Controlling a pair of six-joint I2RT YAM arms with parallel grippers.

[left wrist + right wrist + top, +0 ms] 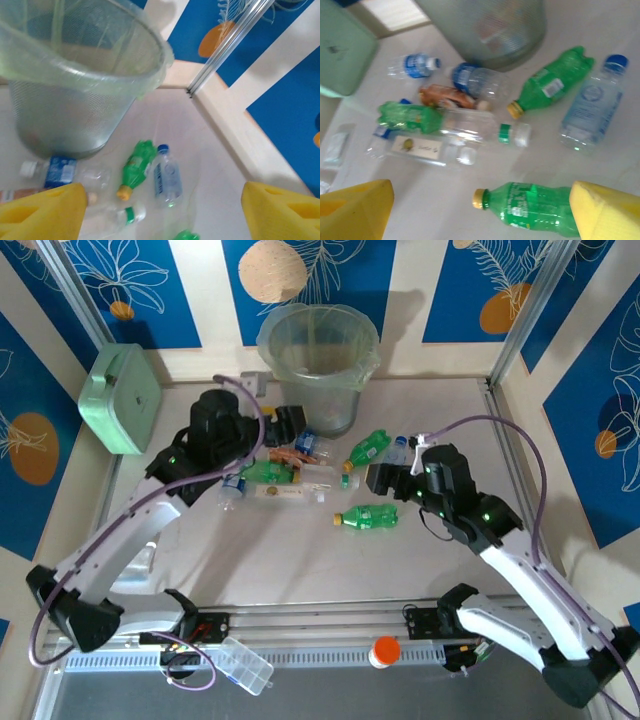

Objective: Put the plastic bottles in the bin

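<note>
The pale surface [300, 560] is lying inside low cream borders. Behind it the walls [440, 290] are showing blue and cream panels with white leaf drawings and orange round shapes. A metal post [530, 310] is rising at the far right corner.

The bin [322, 405] is standing upright at the far middle of the surface, with a clear liner folded over its rim. A mint green box [122, 398] is resting tilted at the far left border.

The plastic bottles [285, 475] are lying on their sides on the surface in front of the bin, most of them in a loose group. A green bottle with a yellow cap [368, 447] and a clear bottle with a blue cap [398, 452] are lying side by side, to the right of the bin. One lone green bottle [368, 516] is lying apart, nearer to the arms.

The left arm [215, 430] is reaching over the group, and the left jaws are standing wide apart with nothing between them. The right arm [460, 500] is hanging above the lone green bottle; the right jaws are standing apart too, and one end of that bottle is passing under a yellow finger [605, 215].

At the near edge a small clear compartment box [243, 664] and an orange-capped jar [385, 650] are sitting by the rail.
</note>
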